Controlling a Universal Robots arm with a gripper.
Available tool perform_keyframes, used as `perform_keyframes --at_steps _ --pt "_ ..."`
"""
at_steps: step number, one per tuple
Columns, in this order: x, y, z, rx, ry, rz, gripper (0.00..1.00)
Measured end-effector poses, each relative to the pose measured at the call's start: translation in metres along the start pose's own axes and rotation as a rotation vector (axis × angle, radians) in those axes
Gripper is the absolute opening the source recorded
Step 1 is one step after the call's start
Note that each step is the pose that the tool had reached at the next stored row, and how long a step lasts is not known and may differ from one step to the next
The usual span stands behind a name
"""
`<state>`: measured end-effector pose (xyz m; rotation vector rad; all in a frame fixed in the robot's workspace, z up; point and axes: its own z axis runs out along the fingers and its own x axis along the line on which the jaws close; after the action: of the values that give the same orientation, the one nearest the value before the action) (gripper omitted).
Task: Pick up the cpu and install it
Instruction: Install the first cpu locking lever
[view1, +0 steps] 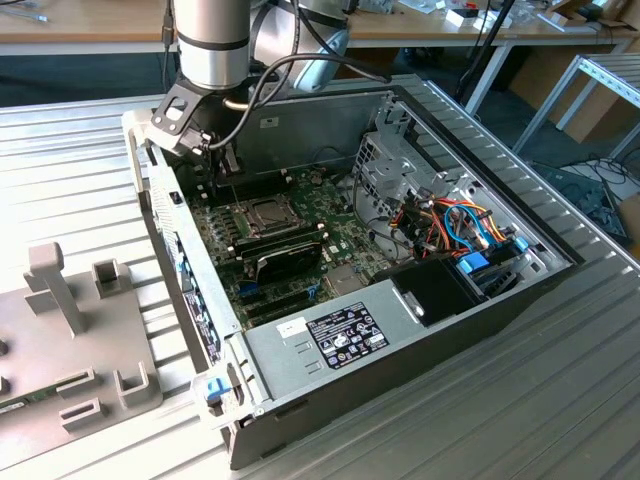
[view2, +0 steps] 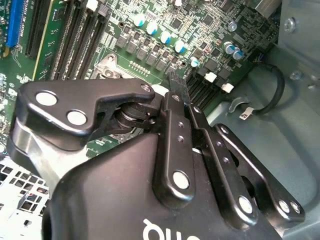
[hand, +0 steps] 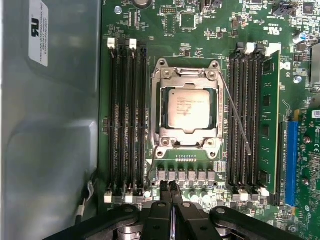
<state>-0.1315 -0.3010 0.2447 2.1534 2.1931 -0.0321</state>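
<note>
silver-grey, the cpu (hand: 189, 111) lies flat inside the metal socket frame (hand: 158, 107) on the green motherboard (hand: 200, 30), a little ahead of the gripper (hand: 170, 187) and apart from it. the gripper has its two fingers pressed together, and they hold nothing. black memory slots (hand: 125, 120) run on both sides of the socket frame. in the exterior view the arm reaches down into the open computer case (view1: 310, 125), with the gripper just above the board, near the cpu
</note>
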Motion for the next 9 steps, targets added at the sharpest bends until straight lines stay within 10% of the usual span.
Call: perform_keyframes --at_steps 9 --pt "0.0006 0.0006 0.0004 0.0 0.0085 0.0 0.11"
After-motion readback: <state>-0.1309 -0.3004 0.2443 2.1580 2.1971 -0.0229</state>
